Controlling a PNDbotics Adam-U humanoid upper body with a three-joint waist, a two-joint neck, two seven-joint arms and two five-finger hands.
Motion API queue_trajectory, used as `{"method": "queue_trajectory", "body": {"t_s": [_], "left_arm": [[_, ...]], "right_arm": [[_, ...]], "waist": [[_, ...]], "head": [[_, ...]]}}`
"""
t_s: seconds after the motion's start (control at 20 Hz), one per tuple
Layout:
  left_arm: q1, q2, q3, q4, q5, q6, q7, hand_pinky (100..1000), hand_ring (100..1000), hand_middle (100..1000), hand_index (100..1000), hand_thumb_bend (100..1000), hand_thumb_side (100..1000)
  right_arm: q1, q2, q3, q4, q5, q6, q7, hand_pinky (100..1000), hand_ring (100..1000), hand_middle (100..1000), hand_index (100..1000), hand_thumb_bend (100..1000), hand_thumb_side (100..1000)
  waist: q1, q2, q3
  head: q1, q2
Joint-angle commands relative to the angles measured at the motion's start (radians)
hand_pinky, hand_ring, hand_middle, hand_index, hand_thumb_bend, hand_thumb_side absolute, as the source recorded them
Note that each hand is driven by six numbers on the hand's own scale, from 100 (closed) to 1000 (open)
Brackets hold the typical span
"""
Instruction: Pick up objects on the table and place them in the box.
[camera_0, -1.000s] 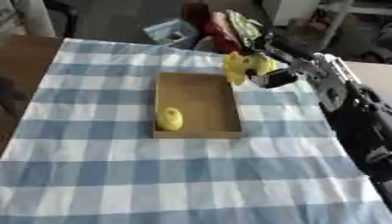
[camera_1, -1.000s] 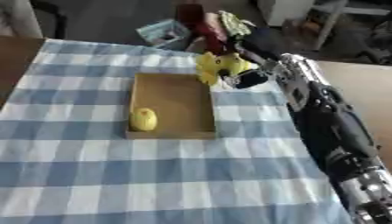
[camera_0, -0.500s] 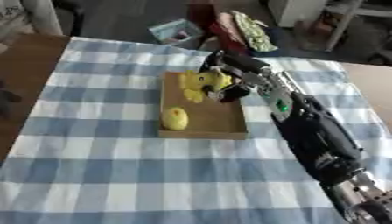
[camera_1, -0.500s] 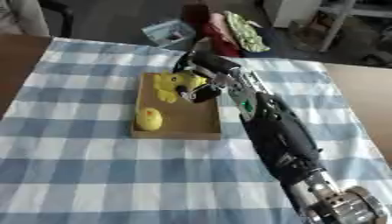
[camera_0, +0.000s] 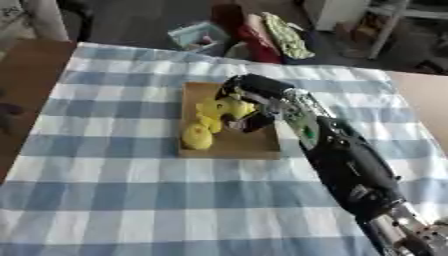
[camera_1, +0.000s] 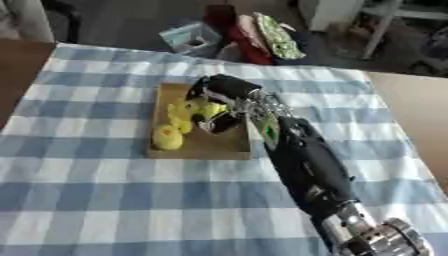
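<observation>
A shallow cardboard box (camera_0: 256, 145) lies on the blue checked cloth. Inside it, near the front left, rests a round yellow fruit (camera_0: 196, 137). My right hand (camera_0: 249, 102) reaches over the box from the right, its fingers curled round a bumpy yellow object (camera_0: 217, 110) that hangs just above the box floor, close behind the round fruit. The right arm (camera_0: 337, 155) stretches down to the lower right corner. My left hand shows in neither view.
The cloth covers a wooden table (camera_0: 26, 75) with brown edges at left and right. Beyond the far edge lie a light blue container (camera_0: 199, 36) and a heap of red and green fabric (camera_0: 276, 35).
My right hand has carried the bumpy yellow object from beside the box's right rim to over its interior and lower. The camera view has hardly shifted.
</observation>
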Motion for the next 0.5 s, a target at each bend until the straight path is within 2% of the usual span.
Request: {"method": "queue_trajectory", "body": {"t_s": [0.05, 0.3, 0.5], "left_arm": [[-0.013, 0.009, 0.006, -0.007, 0.005, 0.017, 0.003, 836, 519, 510, 760, 100, 1000], [-0.006, 0.009, 0.011, -0.005, 0.003, 0.024, -0.002, 857, 532, 521, 768, 101, 1000], [0.006, 0.011, 0.017, -0.001, -0.005, 0.019, -0.007, 863, 536, 525, 771, 167, 1000]], "right_arm": [[-0.013, -0.031, 0.002, -0.026, 0.023, -0.014, -0.010, 815, 847, 798, 870, 100, 220], [-0.005, -0.083, 0.003, -0.083, -0.010, -0.025, -0.034, 840, 880, 888, 918, 100, 198], [0.007, -0.135, 0.012, -0.138, -0.082, -0.025, -0.028, 847, 886, 907, 934, 100, 206]], "waist": [[0.010, -0.013, -0.008], [0.009, -0.014, -0.029], [0.008, -0.018, -0.046]], "head": [[0.005, -0.013], [0.018, -0.016], [0.026, -0.012]]}}
